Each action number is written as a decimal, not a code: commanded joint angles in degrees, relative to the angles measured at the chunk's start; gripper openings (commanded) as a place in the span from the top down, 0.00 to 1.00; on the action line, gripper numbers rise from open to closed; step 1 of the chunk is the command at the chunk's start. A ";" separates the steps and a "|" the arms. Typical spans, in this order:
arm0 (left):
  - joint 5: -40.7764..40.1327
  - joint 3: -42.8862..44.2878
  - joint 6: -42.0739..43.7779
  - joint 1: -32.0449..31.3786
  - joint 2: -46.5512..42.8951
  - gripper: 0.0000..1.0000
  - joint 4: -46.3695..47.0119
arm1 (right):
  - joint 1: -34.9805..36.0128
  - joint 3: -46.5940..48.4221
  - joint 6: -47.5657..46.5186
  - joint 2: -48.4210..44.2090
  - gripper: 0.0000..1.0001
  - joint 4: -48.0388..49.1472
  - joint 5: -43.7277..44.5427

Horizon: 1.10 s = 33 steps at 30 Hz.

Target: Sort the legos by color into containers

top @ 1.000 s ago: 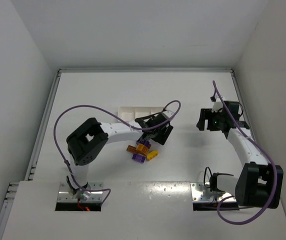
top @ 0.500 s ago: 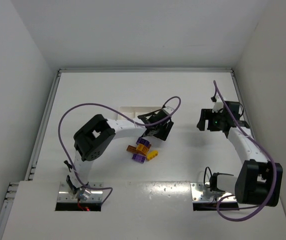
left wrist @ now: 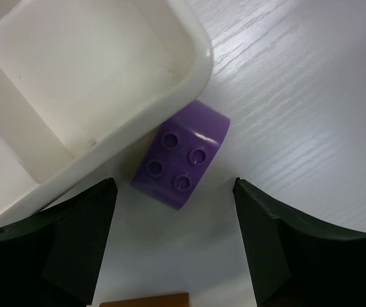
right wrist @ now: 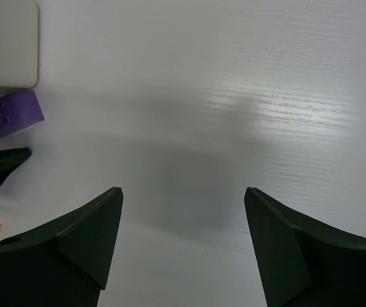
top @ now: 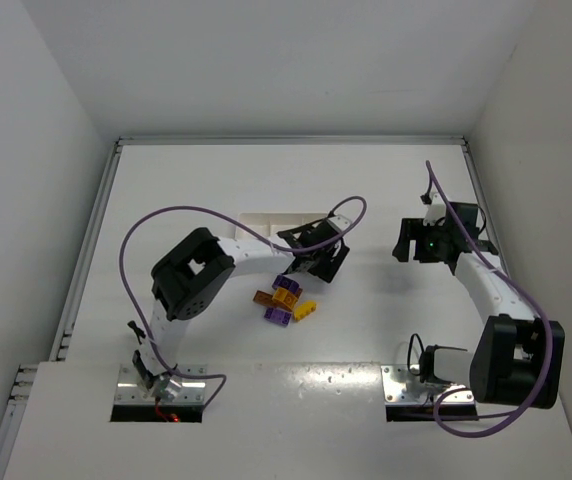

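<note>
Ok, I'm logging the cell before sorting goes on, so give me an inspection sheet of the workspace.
Surface: white table, no marks seen.
Job's things: white tray, visible compartments empty; purple brick against its outer corner; other legos clustered on the table.
Clutter: nothing seen.
Grippers: left tool open astride the purple brick; right tool open over bare table.
Cables: purple cables loop along both arms.
Surroundings: white walls.

My left claw [left wrist: 173, 187] straddles the purple brick [left wrist: 182, 155]; the tray wall [left wrist: 194, 61] blocks its far side, and bare counter [left wrist: 311, 121] lies open rightward.
</note>
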 commanded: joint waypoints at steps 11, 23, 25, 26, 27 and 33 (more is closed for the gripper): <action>9.20 2.88 9.50 0.48 2.78 0.31 4.92 | -0.25 2.31 0.63 0.47 0.23 1.76 -1.04; 12.02 -2.57 11.18 -3.03 -3.62 0.54 4.92 | -0.25 2.31 0.01 0.47 0.23 1.76 -2.09; 15.53 -3.44 11.18 -3.56 -7.75 0.54 4.92 | -0.25 1.78 0.01 -0.14 0.23 1.76 -2.09; 16.06 -4.23 11.79 -4.17 -9.42 0.54 4.92 | -0.25 1.78 0.01 -0.14 0.23 1.76 -2.09; 16.07 -4.24 11.79 -4.18 -11.26 0.54 4.92 | -0.25 1.78 0.01 -0.75 0.23 1.76 -2.09; 11.76 -7.31 10.04 -1.46 -22.96 0.56 -2.63 | -0.25 2.30 -0.51 -0.76 0.23 1.76 -3.15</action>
